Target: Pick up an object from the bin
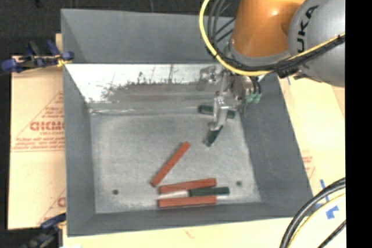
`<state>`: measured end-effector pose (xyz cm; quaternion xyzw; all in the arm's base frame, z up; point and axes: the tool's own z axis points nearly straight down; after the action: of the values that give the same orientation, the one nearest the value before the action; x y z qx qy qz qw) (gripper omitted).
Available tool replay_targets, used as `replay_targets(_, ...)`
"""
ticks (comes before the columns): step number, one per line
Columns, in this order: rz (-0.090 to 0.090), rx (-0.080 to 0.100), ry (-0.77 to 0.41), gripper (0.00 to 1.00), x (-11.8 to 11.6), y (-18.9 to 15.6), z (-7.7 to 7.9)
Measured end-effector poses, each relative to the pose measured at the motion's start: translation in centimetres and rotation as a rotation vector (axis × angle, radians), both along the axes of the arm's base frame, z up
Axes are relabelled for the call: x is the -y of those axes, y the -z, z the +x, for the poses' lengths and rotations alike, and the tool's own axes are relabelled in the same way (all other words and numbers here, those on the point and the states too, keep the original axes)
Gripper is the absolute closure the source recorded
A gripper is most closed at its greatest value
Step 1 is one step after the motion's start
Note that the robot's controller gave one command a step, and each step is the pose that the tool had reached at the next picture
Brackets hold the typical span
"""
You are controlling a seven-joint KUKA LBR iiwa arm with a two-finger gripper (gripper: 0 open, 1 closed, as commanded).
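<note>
pincer: (212,135) hangs at about 2 o'clock of the bin (78,148) floor, near the back wall, with a dark green stick at its fingertips and another right by it.
state: cannot tell whether it is apart or together. A dark green stick is at its lower end, and I can't tell if that is carried.
nearest: two dark green sticks, right at the pincer. Next is the slanted stick (170,164), red-brown, at 8 o'clock from the pincer. It lies alone and flat, with its long axis running roughly 7 to 1 o'clock.
further: three sticks at 7 o'clock, along the front edge of the floor, lying side by side and touching or nearly so. They are the red-white stick (185,187), the green stick (214,190) and the low red stick (187,201).
step: my read is pre-grasp. The pincer is at a dark green stick, and nothing is clearly lifted.
target: the slanted stick is the best bet, since it has free floor on both long sides.
how: shift toward 8 o'clock and centre over the stick's middle. Turn the wrist so the closing line crosses the stick's width, then go down spread and close at floor level.
why middle: an end grip would probably let the stick swing or tip on the lift.
avoid: the trio. There is no gap to enter, and the front wall is close.
risk: an off-centre descent could land on the stick or shove it away.
</note>
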<state>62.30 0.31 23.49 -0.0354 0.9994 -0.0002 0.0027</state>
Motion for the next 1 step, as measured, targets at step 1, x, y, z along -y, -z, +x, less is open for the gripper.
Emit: replay_targets(1,0.000,0.000,0.000,0.00,0.01,0.00,0.00)
